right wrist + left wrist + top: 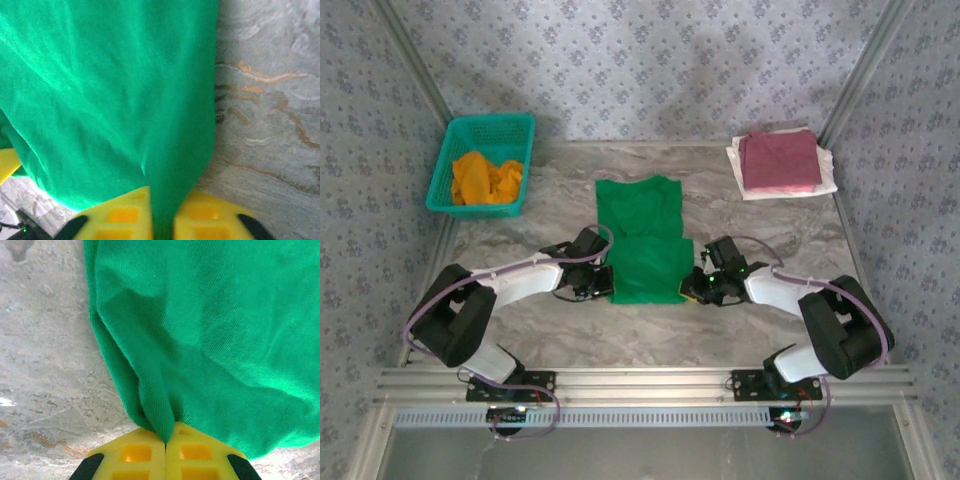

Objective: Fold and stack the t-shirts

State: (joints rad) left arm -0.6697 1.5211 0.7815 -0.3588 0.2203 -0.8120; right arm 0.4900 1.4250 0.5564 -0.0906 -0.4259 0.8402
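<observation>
Left gripper (165, 446): yellow fingers (132, 454) are pressing together on a raised ridge of the bright green soft cloth t-shirt (215, 330), pinching its left edge. Right gripper (162, 222): yellow fingers (122, 215) are clamping a fold at the same shirt's right edge, with cloth running down between them. In the top view both grippers are sitting low at the shirt's near corners. The shirt is lying flat mid-table on the grey marble-patterned table top (650, 335), with a crease crossing it. Far left, a teal plastic mesh basket (523, 130) is holding a crumpled orange t-shirt (485, 180). Far right, a folded maroon-pink t-shirt (778, 160) is lying on a folded white t-shirt (735, 160)
</observation>
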